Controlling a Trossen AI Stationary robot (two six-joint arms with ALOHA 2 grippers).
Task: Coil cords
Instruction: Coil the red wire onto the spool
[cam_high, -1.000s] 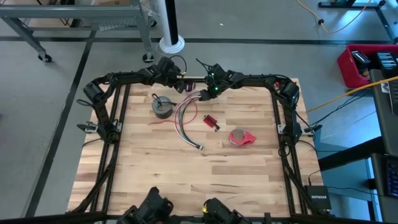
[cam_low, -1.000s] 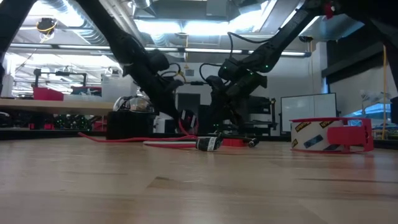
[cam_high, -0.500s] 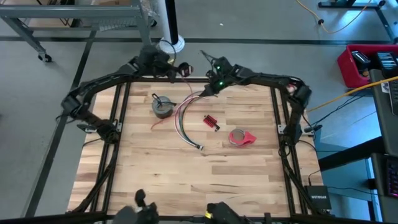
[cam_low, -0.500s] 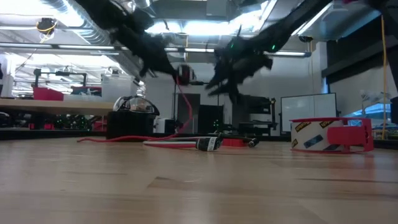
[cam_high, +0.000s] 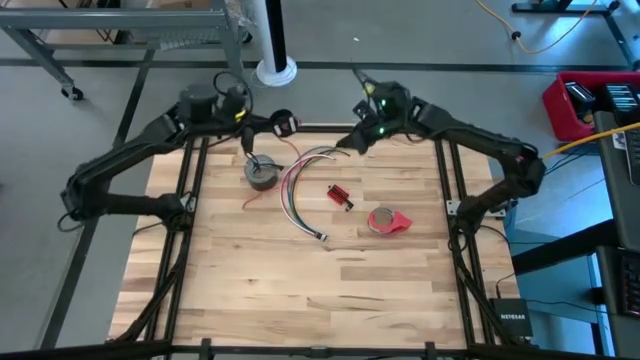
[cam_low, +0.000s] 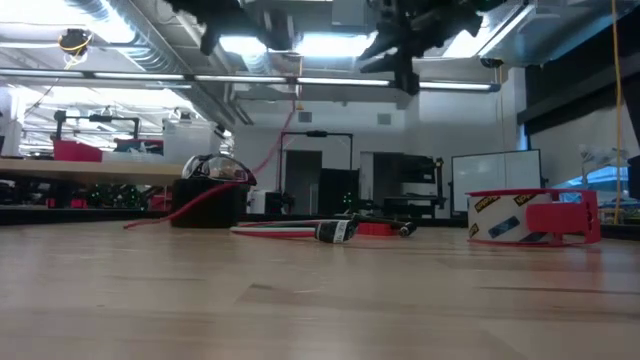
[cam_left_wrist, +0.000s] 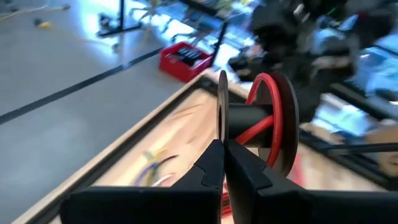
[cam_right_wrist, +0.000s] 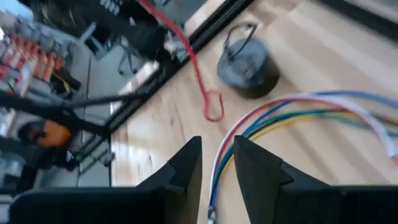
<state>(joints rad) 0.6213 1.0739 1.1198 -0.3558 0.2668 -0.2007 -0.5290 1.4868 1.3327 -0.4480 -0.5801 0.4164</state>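
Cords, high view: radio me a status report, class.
Left gripper shut on red-wire spool, raised. Right gripper part open above wire bundle's end. Grey coil untouched on table. Tape roll, red block beside bundle, not blocking.

Left gripper: I see its two dark fingers pressed together, pinching the thin edge of a black spool. Spool: two flat discs on a short hub, red cord wound round the hub. Table: pale wood with a dark edge rail; coloured wires lie blurred on it. Red bin: on the grey floor beyond. Other arm: dark, blurred, behind the spool.
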